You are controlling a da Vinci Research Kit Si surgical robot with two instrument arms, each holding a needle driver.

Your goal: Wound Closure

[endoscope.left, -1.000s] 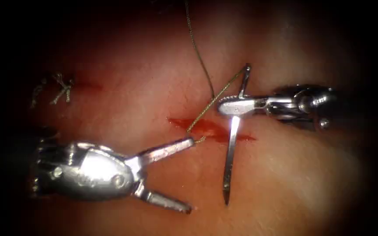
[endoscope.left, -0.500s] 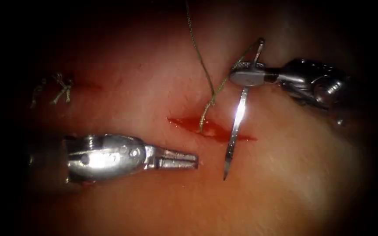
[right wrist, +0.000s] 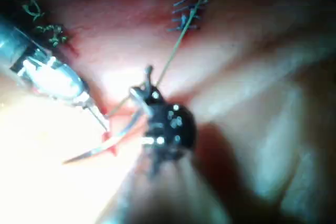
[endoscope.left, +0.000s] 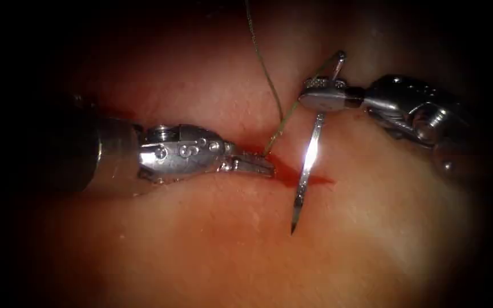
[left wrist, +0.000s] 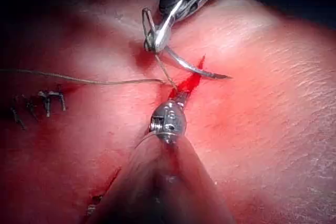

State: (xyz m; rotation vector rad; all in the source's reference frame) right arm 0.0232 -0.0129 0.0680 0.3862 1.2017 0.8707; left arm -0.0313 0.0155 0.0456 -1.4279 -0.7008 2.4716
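The tissue (endoscope.left: pixel 212 245) lies under both tools, its cut (endoscope.left: pixel 315 179) running across between them with red fluid (endoscope.left: pixel 283 171) in it. Since half a second ago the left tool (endoscope.left: pixel 255 165) has moved up from below the cut to its left end, jaws closed together; its tips now rest where the thread (endoscope.left: pixel 269 85) leaves the tissue. They may be pinching the thread there, but the tips are too small to tell. That puts the left tool in reach of the thread, so the stitch looks midway.

The right tool (endoscope.left: pixel 320 98) has hardly shifted: it sits above the cut, clamped on the needle (endoscope.left: pixel 306 171) near its swaged end. From those jaws the needle hangs down across the cut, free of the tissue, point just below it and right of the left tool's tips.
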